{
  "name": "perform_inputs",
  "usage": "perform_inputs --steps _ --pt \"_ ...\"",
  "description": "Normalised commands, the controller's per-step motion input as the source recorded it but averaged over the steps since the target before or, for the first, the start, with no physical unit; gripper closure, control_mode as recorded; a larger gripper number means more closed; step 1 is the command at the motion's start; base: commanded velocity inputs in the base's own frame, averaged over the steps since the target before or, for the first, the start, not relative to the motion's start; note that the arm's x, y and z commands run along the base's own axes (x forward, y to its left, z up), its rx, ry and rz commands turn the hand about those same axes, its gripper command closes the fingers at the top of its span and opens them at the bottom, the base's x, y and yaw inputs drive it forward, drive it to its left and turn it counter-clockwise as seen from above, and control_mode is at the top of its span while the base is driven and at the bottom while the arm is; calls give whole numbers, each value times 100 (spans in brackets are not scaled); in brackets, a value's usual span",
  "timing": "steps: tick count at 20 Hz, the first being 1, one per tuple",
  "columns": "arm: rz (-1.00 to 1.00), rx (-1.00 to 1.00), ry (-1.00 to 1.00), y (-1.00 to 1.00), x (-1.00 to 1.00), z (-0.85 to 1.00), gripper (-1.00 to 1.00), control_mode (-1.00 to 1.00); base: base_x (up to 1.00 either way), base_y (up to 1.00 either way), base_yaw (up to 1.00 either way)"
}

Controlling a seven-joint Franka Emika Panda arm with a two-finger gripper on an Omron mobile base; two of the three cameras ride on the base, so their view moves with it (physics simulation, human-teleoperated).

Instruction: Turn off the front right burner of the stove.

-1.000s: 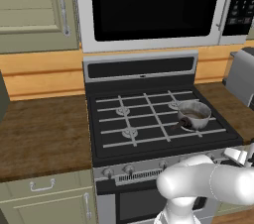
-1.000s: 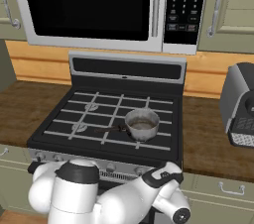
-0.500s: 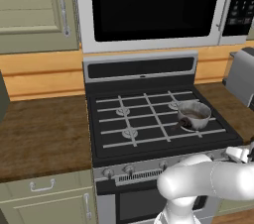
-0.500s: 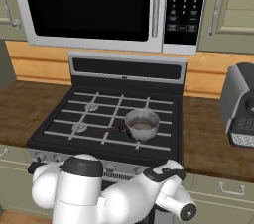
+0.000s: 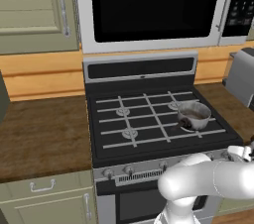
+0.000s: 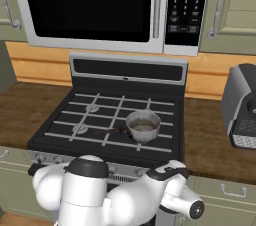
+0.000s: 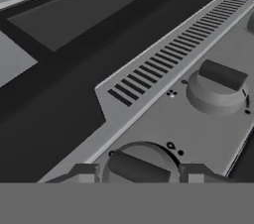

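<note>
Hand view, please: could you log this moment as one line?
pincer: open, fingertips either side of a stove knob | contact: cannot tell | pot over front right burner

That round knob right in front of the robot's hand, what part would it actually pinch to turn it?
Probably the raised bar across the near knob. It gives two flat sides, so the tool, whose fingertips already flank it, should come straight at the stove front.

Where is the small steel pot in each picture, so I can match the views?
Left base view: the pot sits right of centre, on the stove's right side.
Right base view: the pot sits near the centre, again on the right half of the grates.
Hand view: this looks at the knobs.
Shared landmark: the microwave above the stove.
</note>
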Motion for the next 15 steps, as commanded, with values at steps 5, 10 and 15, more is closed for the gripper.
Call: perform_inputs --steps 5,10,15 --pt "0 57 15 -65 -41 -82 100 -100 0 0 0" --pt "0 58 17 -57 -30 -84 100 -100 0 0 0" --pt "0 62 17 -57 -34 -88 100 -100 0 0 0"
